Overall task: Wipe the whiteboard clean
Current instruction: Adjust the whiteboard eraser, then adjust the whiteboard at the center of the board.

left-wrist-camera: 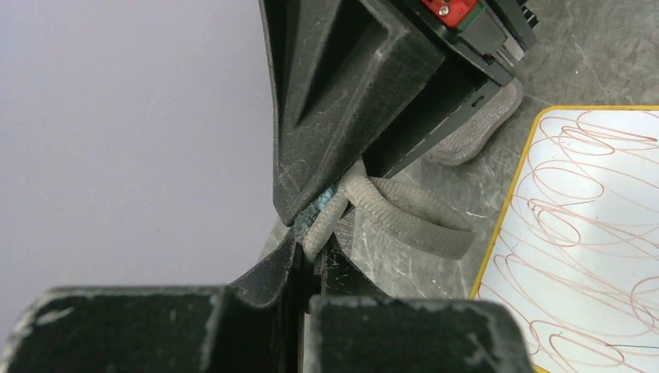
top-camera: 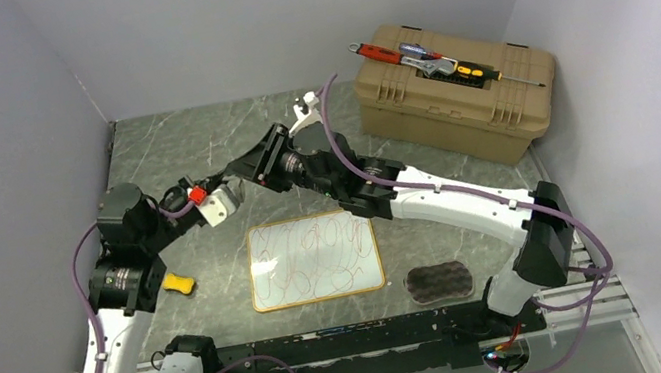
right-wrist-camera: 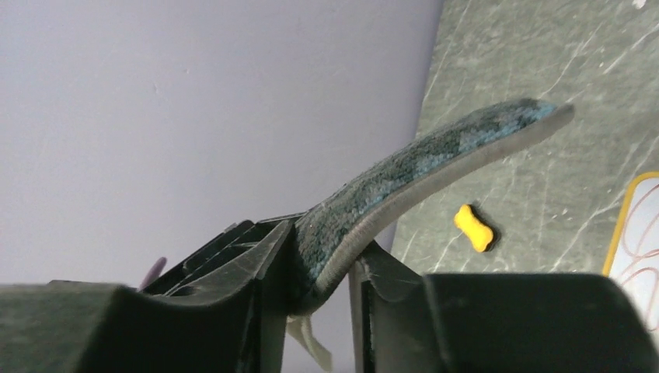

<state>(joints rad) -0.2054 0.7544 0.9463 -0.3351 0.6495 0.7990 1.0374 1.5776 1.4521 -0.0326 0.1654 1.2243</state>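
The whiteboard (top-camera: 313, 258), yellow-framed and covered in reddish scribbles, lies flat mid-table; its corner shows in the left wrist view (left-wrist-camera: 591, 233) and its edge in the right wrist view (right-wrist-camera: 641, 233). Behind its far left corner both grippers meet in the air over a wiping pad (top-camera: 220, 205). My left gripper (top-camera: 207, 199) (left-wrist-camera: 319, 249) is shut on the pad's grey strap (left-wrist-camera: 404, 217). My right gripper (top-camera: 233, 183) (right-wrist-camera: 330, 268) is closing on the pad (right-wrist-camera: 420, 167), whose blue-black pile and grey edge stick out past the fingers.
A tan toolbox (top-camera: 452, 90) with hand tools on its lid stands at the back right. A dark patterned pad (top-camera: 439, 282) lies right of the whiteboard. A small yellow piece (top-camera: 179, 284) (right-wrist-camera: 474, 227) lies to its left. Walls close in on three sides.
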